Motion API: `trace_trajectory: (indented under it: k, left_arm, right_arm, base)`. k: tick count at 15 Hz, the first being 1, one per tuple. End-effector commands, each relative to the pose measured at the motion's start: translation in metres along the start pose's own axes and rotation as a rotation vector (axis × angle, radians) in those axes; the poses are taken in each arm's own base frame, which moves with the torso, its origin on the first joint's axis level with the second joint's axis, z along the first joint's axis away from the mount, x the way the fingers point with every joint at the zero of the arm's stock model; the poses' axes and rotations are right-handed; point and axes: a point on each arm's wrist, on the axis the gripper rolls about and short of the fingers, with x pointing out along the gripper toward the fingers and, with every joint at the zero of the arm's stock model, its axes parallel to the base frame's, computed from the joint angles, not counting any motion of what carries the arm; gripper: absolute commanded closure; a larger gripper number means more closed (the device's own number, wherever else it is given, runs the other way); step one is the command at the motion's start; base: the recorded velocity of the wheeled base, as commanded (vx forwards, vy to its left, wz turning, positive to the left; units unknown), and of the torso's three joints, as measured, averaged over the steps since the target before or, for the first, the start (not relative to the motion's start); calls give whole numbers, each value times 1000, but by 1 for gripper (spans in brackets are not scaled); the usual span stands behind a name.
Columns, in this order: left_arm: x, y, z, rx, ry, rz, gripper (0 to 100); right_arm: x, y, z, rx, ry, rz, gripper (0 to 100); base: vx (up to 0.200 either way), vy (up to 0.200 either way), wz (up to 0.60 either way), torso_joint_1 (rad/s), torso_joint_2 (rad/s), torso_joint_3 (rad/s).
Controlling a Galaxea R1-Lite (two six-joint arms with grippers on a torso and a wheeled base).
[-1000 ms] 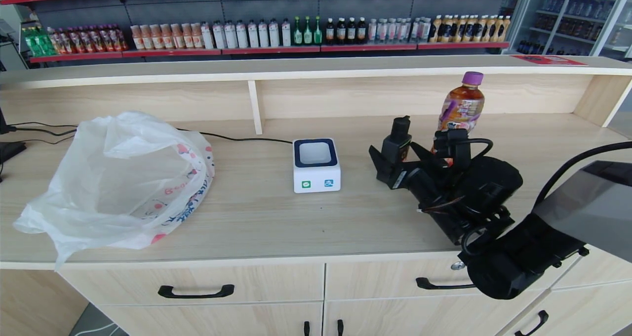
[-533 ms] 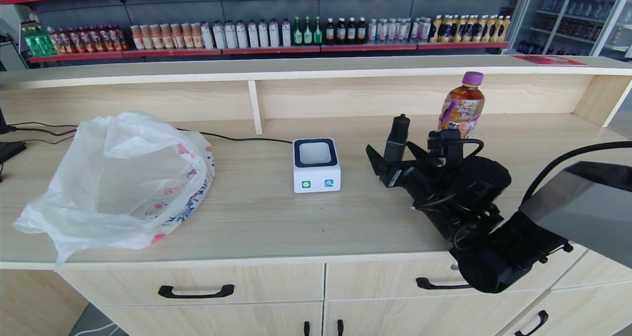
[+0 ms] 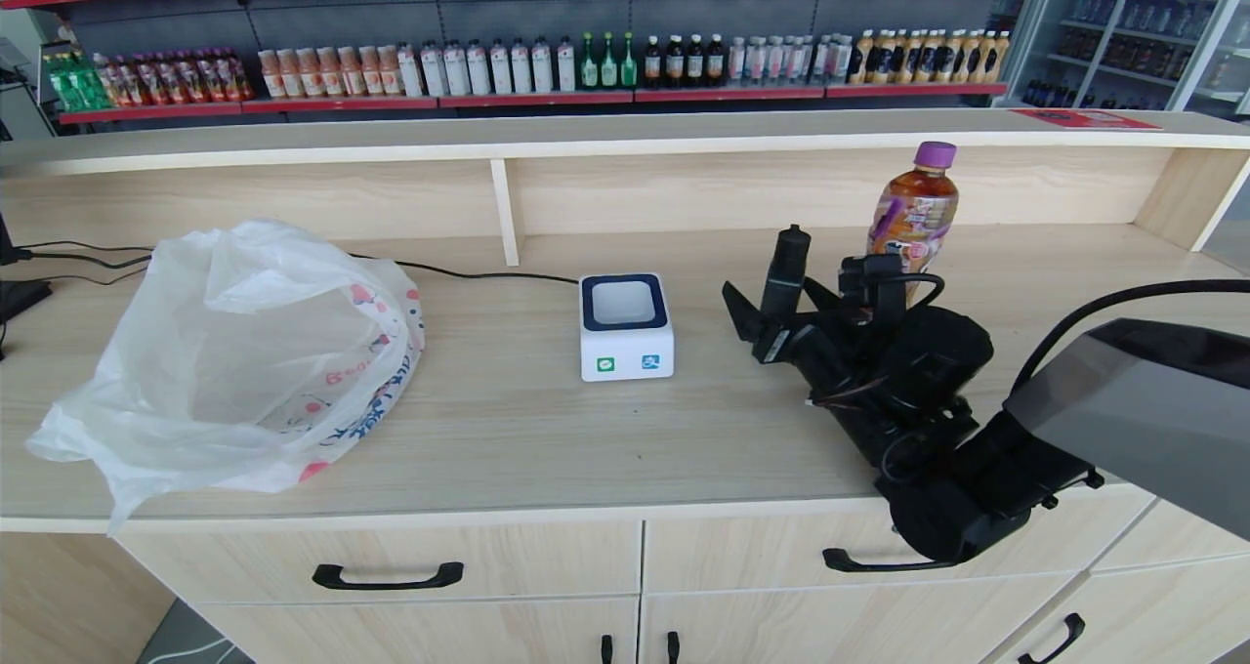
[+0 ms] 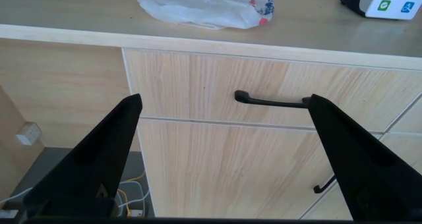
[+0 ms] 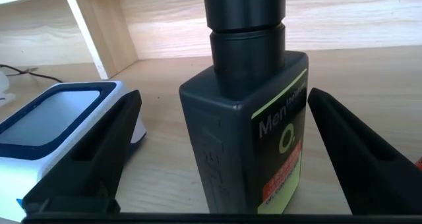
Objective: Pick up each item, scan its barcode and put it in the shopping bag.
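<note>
A black bottle (image 3: 787,259) (image 5: 247,118) with a black cap stands upright on the counter, right of the white barcode scanner (image 3: 625,324) (image 5: 53,125). My right gripper (image 3: 789,291) (image 5: 224,112) is open, one finger on each side of the bottle with gaps showing. A tea bottle with a purple cap (image 3: 914,210) stands behind it. The translucent shopping bag (image 3: 234,352) (image 4: 204,3) lies open on the counter's left. My left gripper (image 4: 224,118) is open and holds nothing, low in front of the drawer fronts.
A black cable (image 3: 469,275) runs from the scanner along the back of the counter (image 3: 508,430). A raised wooden ledge (image 3: 625,142) with a divider backs the counter. Drawer handles (image 4: 270,101) sit below the front edge. Shelves of drinks fill the background.
My right arm has slid a little left and farther over the counter, bringing its open fingers further around the black bottle. The bottle, scanner and bag stayed put.
</note>
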Motion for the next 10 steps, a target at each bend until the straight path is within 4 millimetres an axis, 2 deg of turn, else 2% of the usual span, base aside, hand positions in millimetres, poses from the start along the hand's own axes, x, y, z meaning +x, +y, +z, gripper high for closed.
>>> trace_trajectory:
  k: [1, 10]
  left_arm:
    - [0, 0, 0, 0, 0, 1, 0]
    - [0, 0, 0, 0, 0, 2, 0]
  right_arm:
    - [1, 1, -1, 1, -3, 11, 0]
    - [0, 0, 7, -11, -17, 23, 0]
  base:
    - [0, 0, 0, 0, 0, 0]
    - [0, 0, 0, 0, 0, 0]
